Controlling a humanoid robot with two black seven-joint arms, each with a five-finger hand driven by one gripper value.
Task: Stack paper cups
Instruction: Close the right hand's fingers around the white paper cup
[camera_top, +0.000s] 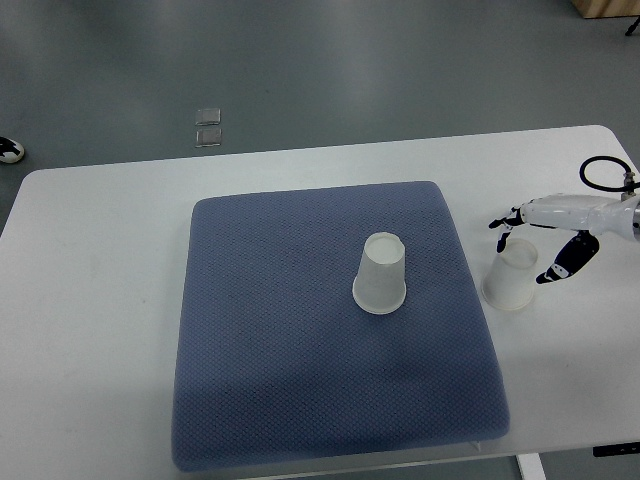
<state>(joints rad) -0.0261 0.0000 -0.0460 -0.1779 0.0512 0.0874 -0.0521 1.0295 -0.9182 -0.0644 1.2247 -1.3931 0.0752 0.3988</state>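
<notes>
We see the right hand (545, 240) coming in from the right edge, and its fingers (505, 220) are spread around the rim of one paper cup (511, 277), which stands upside down on the bare white bench (90, 300). One finger curves down on the left of the cup top, and a darker finger hangs on its right side. Whether they already press the wall or only stand just beside it, we cannot tell from this view. Only a small part of the left hand is in view.

The second cup (380, 275) stands also upside down, on the blue mat (300, 400), well to the left of the fingers and clearly apart from them.

We think several things can go wrong from here. The cup between the fingers is thin and light, so if the fingers close too strongly, the wall may bend in and the cup will then not slide over the other one. If they close too weakly or not evenly, the cup may tip, or slip out when it is lifted. This cup also stands close to the mat edge on the left of the fingers, so a low carry could make it catch on the soft border. At the end, the second cup rests on a soft surface; if the held cup comes down off centre, it may push that cup over instead of sitting over it.
</notes>
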